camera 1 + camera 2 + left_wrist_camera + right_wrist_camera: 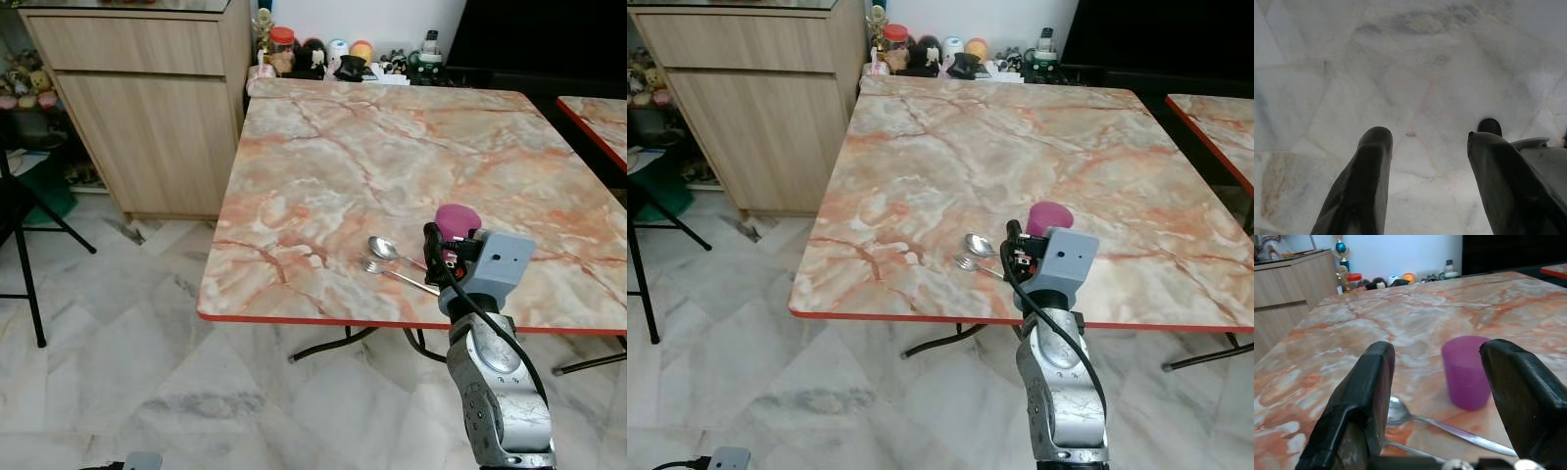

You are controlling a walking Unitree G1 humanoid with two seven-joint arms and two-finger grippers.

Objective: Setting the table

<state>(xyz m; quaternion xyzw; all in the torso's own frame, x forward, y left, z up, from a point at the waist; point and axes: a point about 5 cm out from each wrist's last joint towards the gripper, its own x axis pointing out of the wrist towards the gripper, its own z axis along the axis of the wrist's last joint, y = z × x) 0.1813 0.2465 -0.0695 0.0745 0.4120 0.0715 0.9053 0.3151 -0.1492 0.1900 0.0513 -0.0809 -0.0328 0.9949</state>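
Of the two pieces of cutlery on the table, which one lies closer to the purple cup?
The spoon. It lies next to the purple cup, while the fork lies on the spoon's other side, nearer the table's front edge.

Warm marble tones with one purple spot

Your desk [392,166] is peach-and-cream marble veined in rust, edged in red; on it you see a purple cup [1466,372], a silver spoon [384,248] and a silver fork [392,273]. The floor [147,343] is grey-white marble, the cabinet [147,108] pale wood.

Cup [1467,377], spoon [384,248], fork [397,275] crowd near table edge [294,318]
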